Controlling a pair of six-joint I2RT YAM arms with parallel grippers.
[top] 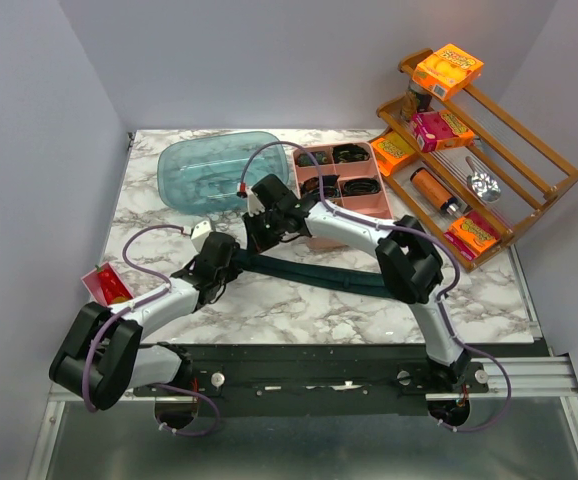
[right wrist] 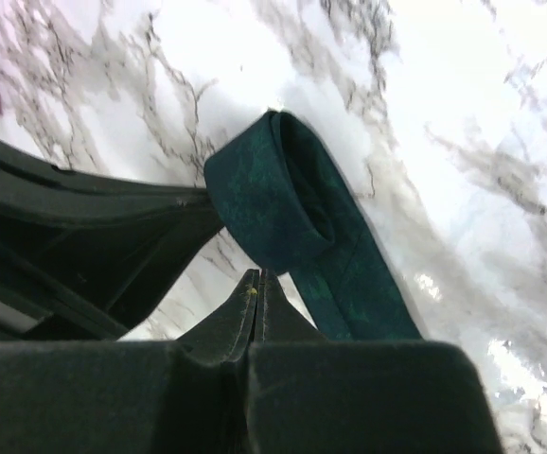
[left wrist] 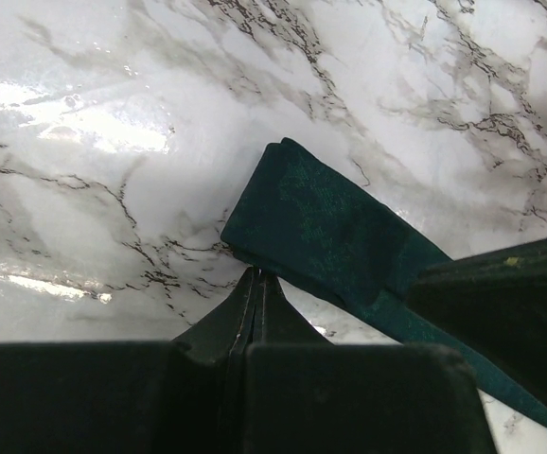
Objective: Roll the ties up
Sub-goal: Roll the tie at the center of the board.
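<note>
A dark teal tie [top: 314, 274] lies as a long strip across the marble table, its left end turned over into a loose loop [right wrist: 272, 200]. In the left wrist view that folded end [left wrist: 323, 227] sits just beyond my left gripper [left wrist: 257, 274], which is shut, its tips against the fold's near edge with no fabric seen between them. My right gripper [right wrist: 261, 275] is shut too, its tips right under the loop. Both grippers meet at the tie's left end [top: 241, 256]. Several dark coiled ties [top: 349, 154] lie in the pink tray [top: 374, 208].
A clear blue tub [top: 214, 170] lies at the back left beside the pink tray. A wooden rack [top: 529, 200] with snack boxes and a metal scoop stands at the right. A red packet [top: 107, 286] lies near the left edge.
</note>
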